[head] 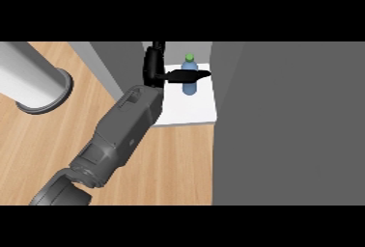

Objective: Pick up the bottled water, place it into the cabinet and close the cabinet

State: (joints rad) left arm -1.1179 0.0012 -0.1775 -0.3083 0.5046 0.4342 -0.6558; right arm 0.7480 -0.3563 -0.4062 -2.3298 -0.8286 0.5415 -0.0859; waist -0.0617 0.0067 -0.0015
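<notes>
The bottled water (189, 87), clear blue with a green cap, stands upright on the white shelf (187, 110) inside the open cabinet. My left arm comes in from the lower left and reaches into the cabinet. My left hand (154, 65) is to the left of the bottle, its fingers straight and pointing to the back along the cabinet's left wall. Its thumb (191, 75) sticks out to the right and lies across the bottle's upper body, hiding part of it. My right hand does not show.
The cabinet's big grey door (288, 120) fills the right side of the view. A pale grey cylinder (32, 77) lies at the upper left over the wooden counter (43, 144). The cabinet's grey side wall (118, 62) runs left of the hand.
</notes>
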